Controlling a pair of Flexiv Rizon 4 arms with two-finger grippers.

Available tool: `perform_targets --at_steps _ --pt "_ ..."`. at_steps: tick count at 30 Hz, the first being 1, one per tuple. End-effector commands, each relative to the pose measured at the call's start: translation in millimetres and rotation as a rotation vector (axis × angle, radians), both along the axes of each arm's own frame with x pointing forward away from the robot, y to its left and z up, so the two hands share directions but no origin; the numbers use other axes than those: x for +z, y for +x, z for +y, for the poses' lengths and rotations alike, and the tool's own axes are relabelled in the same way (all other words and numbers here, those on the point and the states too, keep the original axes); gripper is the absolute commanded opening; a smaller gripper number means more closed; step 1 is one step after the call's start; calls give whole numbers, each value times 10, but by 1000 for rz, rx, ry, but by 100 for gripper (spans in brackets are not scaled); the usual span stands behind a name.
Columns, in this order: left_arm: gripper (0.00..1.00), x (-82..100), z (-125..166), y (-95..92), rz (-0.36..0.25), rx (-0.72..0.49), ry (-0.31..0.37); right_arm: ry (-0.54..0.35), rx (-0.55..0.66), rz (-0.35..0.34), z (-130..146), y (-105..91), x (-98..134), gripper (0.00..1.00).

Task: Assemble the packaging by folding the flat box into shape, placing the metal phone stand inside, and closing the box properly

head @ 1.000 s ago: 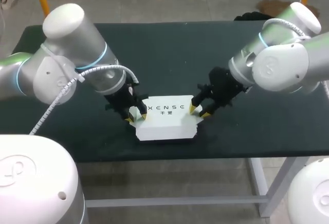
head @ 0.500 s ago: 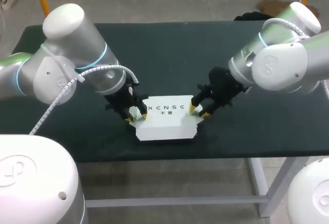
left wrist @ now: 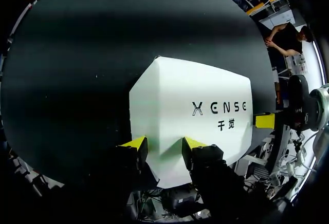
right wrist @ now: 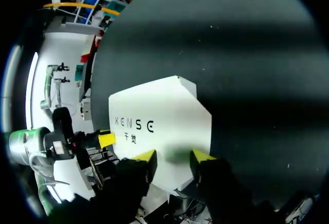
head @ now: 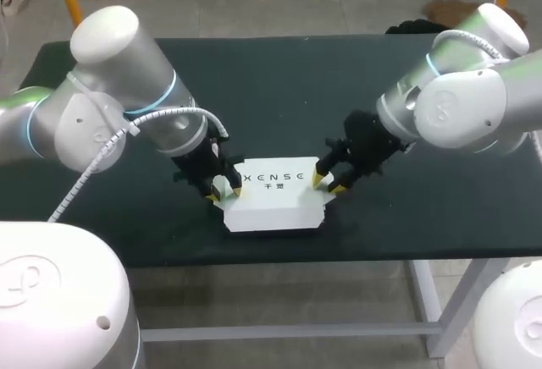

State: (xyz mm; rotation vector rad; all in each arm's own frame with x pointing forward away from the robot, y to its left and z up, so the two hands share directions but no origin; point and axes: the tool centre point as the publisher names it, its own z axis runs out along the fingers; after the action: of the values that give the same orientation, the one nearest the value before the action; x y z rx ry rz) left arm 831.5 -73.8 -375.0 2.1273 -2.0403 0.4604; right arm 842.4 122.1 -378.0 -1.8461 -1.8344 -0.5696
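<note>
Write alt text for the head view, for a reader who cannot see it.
A white box with black print on top lies near the front edge of a dark green table. The yellow-tipped left hand and right hand sit at its opposite ends.

The box point(head: 271, 201) under both grippers' tips is smooth white card, matt, with crisp folded edges and flat black print on its lid. The table point(head: 279, 90) ahead of and around the fingers carries a dark green covering, dull and even, with a few pale specks in the wrist views; whether it is cloth or a mat cannot be told. The left gripper point(head: 225, 191) and right gripper point(head: 324, 184) have matt black bodies and yellow tips with a flat, plastic-like finish. Behind them the left arm point(head: 110, 107) and right arm point(head: 457, 98) wear smooth, softly glossy white and grey shells, and a ribbed white plastic hose point(head: 76, 187) runs along the left one
</note>
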Motion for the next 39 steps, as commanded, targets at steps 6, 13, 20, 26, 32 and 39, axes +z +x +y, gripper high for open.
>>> perform_targets --at_steps 6,13,20,26,32,39 --pt "45 -40 -26 3 -1 0 3 4 4 4 -5 11 -6 48" --pt "44 -54 -11 -26 -38 -2 -13 0 6 -22 13 7 -24 46" --pt "46 -73 22 -38 -72 -21 -47 11 18 -38 28 34 -59 47" --pt "49 -83 50 -24 -75 -21 -61 27 23 -38 23 60 -85 48" --pt "49 -98 57 -8 -82 -29 -84 45 27 -46 22 70 -112 48" --pt "49 -133 49 19 -78 -36 -100 62 36 -50 48 93 -154 49"
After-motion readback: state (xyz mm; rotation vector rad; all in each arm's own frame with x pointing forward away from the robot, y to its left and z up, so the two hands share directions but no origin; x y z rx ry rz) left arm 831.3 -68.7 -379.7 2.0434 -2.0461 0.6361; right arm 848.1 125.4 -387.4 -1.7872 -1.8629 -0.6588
